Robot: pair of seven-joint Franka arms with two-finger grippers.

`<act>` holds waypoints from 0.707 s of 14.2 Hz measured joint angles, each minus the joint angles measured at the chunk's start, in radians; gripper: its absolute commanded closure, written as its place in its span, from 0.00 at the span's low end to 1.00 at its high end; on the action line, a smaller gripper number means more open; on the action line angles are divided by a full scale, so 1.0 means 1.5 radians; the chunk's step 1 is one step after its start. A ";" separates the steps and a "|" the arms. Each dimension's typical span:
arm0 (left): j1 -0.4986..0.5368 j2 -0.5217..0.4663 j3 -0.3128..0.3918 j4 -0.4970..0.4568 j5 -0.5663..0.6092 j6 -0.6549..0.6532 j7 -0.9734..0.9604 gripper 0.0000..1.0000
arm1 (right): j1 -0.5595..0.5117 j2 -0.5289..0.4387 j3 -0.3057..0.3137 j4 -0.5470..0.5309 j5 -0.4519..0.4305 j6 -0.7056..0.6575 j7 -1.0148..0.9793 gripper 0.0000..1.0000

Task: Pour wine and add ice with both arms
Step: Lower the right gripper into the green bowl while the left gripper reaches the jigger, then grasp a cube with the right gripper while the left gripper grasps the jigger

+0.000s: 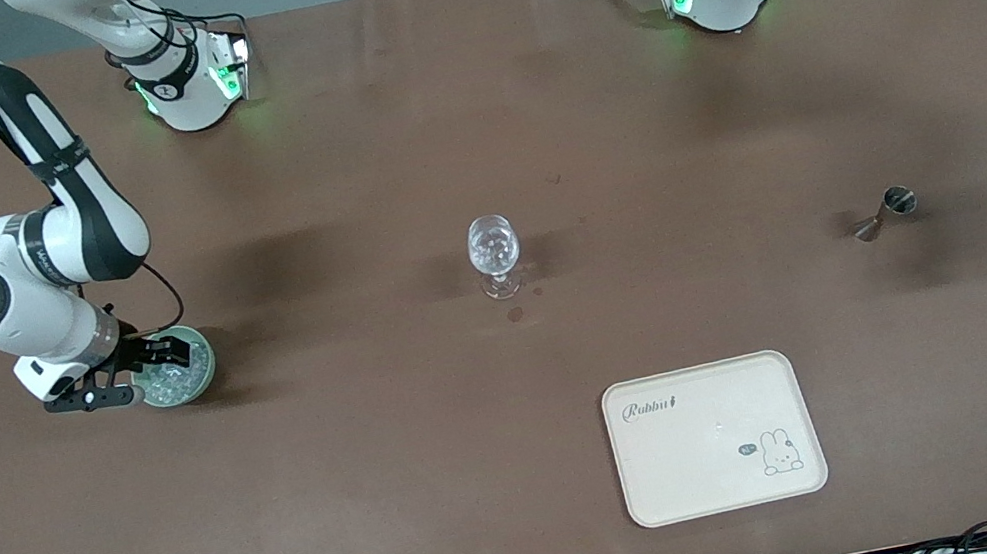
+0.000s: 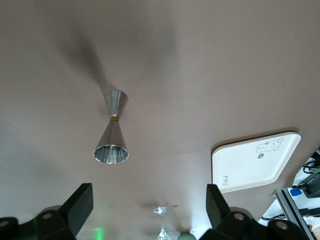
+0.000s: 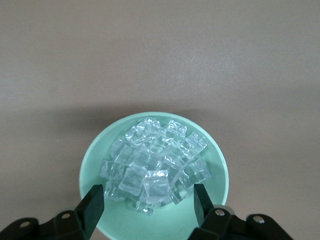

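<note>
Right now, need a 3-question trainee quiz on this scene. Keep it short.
1. True or false: the right hand is open over the bowl of ice.
2. What does the left wrist view show between the open left hand and the table? A) jigger B) tray C) glass
3. Is anything on the tray?

Key: 1 true; 2 A; 3 no.

brown-covered table (image 1: 443, 448) under even light
</note>
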 measured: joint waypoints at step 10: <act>0.040 0.163 0.001 0.004 -0.101 -0.015 0.050 0.04 | -0.001 0.022 -0.003 -0.002 -0.005 0.020 -0.001 0.45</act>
